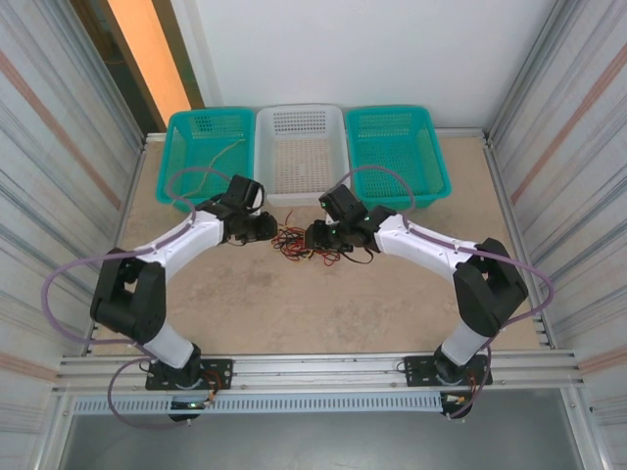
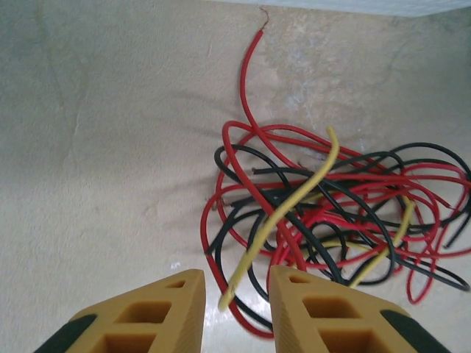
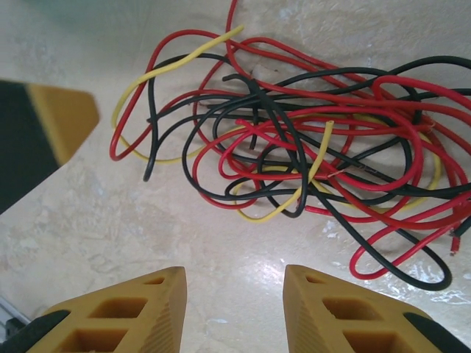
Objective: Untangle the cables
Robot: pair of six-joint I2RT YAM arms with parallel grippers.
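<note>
The cables [image 1: 292, 240] lie as one tangled heap of thin red, black and yellow wires on the table between my two grippers. In the left wrist view the tangle [image 2: 331, 209] spreads ahead and to the right. My left gripper [image 2: 235, 283] is open, with the free end of a yellow wire [image 2: 229, 294] and a red loop lying loose between its fingers. In the right wrist view the heap [image 3: 294, 147] lies just beyond my right gripper [image 3: 234, 276], which is open over bare table. The left gripper [image 1: 266, 230] and right gripper [image 1: 312, 235] face each other across the heap.
Three baskets stand along the back edge: teal [image 1: 176, 147], white [image 1: 263, 147] and teal [image 1: 436, 157]. A thin pale wire lies in the left teal one. A finger of the left gripper [image 3: 62, 118] shows at the left of the right wrist view. Metal walls close both sides.
</note>
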